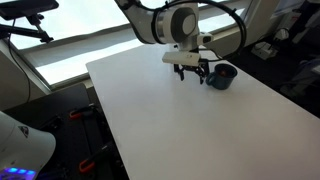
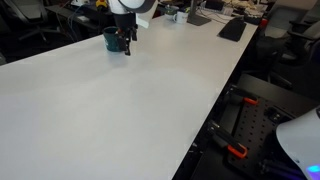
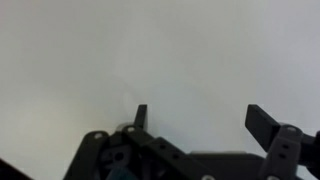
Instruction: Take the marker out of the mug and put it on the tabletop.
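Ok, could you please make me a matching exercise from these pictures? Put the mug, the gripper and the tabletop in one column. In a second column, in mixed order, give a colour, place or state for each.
Column one:
1. mug
2. gripper
3. tabletop

Column two:
A. white and plain
B. dark, standing on the table close beside the robot's arm
C. open, holding nothing

Right pairs: 1-B, 2-C, 3-A
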